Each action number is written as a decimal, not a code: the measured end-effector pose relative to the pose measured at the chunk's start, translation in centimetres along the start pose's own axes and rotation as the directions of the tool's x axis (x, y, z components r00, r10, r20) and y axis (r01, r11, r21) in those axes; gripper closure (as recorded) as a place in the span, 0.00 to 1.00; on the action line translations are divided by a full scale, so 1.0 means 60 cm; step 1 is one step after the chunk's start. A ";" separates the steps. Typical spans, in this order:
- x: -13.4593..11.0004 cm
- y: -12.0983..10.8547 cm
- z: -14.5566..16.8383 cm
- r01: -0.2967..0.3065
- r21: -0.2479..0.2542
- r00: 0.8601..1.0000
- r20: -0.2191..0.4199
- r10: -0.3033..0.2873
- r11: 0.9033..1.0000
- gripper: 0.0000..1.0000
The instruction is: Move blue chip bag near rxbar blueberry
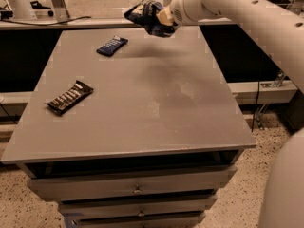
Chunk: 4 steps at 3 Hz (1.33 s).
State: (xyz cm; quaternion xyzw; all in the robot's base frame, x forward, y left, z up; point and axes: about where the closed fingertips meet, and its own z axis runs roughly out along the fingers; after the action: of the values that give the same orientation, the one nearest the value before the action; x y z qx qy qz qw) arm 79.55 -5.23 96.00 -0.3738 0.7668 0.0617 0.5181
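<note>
Hanging above the table's (pixel 156 103) far edge, the gripper (pixel 161 19) is clamping the blue chip bag (pixel 144 12) aloft, right of the rxbar blueberry (pixel 112 45). Light, crinkly, slippery foil is likely favouring a pinch at its crumpled edge.

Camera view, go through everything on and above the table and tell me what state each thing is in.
blue chip bag: crumpled, held in the air above the table's far edge.
tool: shut on the blue chip bag, over the far edge of the table.
rxbar blueberry: lying flat, far left of the tabletop.
black bar: lying flat near the left edge.
drawers: look closed.
</note>
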 end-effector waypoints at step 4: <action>-0.004 0.070 0.143 -0.065 -0.045 0.996 0.063 0.068 0.997 1.00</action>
State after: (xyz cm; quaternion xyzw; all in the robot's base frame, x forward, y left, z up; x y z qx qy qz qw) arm 83.33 2.00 91.06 -0.3569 0.7601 0.1077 0.5322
